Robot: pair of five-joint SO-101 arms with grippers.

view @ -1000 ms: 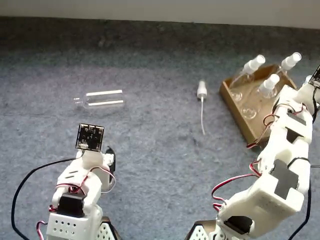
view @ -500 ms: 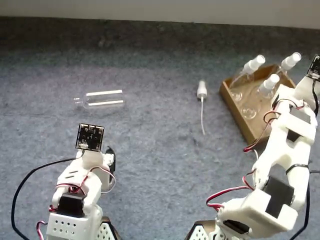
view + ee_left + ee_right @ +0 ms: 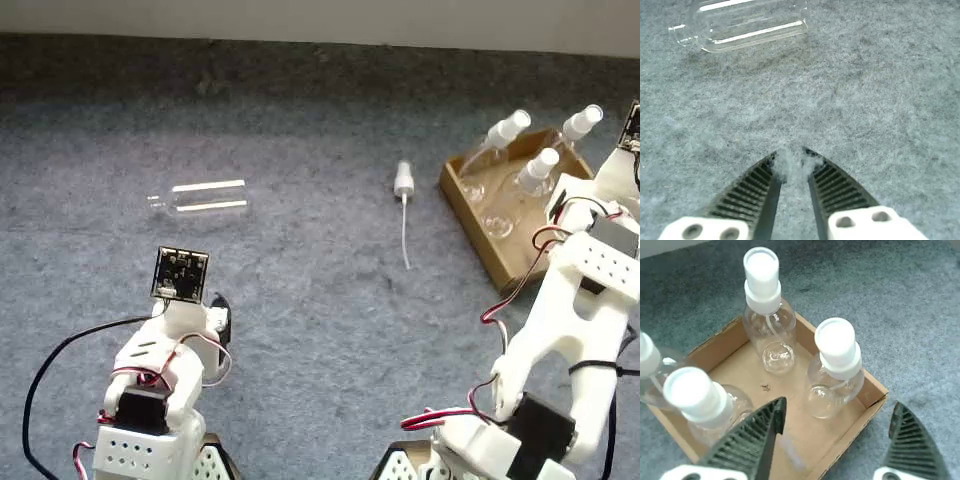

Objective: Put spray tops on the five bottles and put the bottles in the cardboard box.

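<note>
Surface (image 3: 300,330) of grey fuzzy cloth carries everything. On it, the cardboard box (image 3: 872,390) is directly below the right claw (image 3: 840,405). The two fingers of this claw are spread wide apart, one over the inside of the box and one beyond its outer wall. Four clear bottles with white spray tops stand upright in the box. One (image 3: 767,315) is at the corner farthest from this claw, one (image 3: 835,370) is ahead of the gap between its fingertips, one (image 3: 700,400) is beside its inner finger, and one (image 3: 647,365) is partly cut off from view. The fifth bottle (image 3: 750,25), with a bare neck, lies on its side well ahead of the left claw (image 3: 791,155). This claw is low over the surface, almost closed and empty. A loose spray top (image 3: 403,185) with its thin tube lies apart from both claws, near the box wall.
</note>
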